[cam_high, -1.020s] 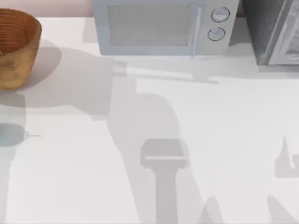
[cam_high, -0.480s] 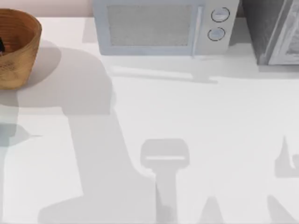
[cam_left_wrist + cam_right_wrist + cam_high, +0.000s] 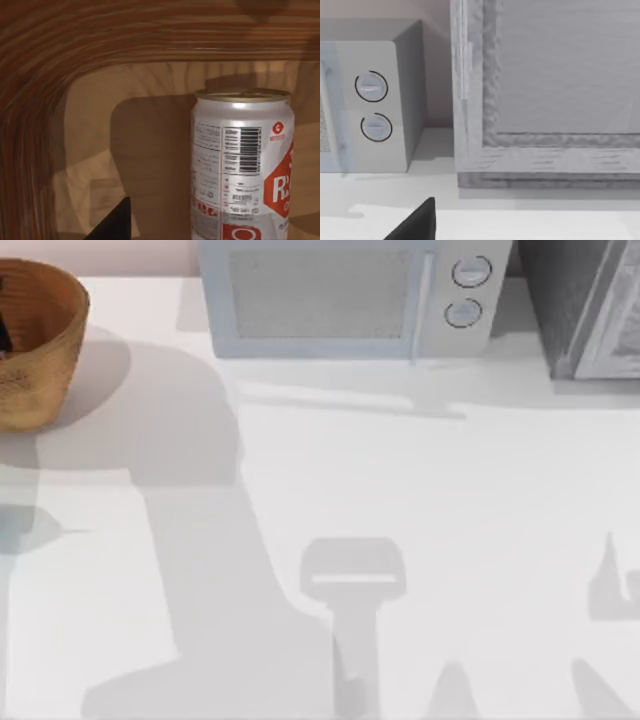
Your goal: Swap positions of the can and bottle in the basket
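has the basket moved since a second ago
No. In the top view the basket sits at the same spot at the table's far left, at the same gap from the microwave.

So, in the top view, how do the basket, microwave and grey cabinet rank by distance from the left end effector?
1. Basket, far left; the left end effector is down inside it.
2. Microwave, back middle of the table.
3. Grey cabinet, back right corner.
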`<control>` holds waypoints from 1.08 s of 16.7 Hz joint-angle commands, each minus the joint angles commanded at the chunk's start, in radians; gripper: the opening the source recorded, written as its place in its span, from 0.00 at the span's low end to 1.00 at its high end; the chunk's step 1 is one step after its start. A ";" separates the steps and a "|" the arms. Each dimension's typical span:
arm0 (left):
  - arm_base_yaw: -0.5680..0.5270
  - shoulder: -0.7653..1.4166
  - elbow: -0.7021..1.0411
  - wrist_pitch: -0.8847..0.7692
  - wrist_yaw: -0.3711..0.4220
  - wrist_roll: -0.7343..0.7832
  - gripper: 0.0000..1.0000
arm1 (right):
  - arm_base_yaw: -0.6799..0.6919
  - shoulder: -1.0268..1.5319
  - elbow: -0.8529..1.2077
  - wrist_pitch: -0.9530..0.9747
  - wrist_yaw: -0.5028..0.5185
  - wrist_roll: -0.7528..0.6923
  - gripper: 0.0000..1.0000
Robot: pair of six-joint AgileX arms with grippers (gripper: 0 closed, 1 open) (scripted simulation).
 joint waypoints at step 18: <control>-0.024 0.005 -0.193 0.204 -0.003 -0.026 0.62 | 0.000 0.000 0.000 0.000 0.000 0.000 1.00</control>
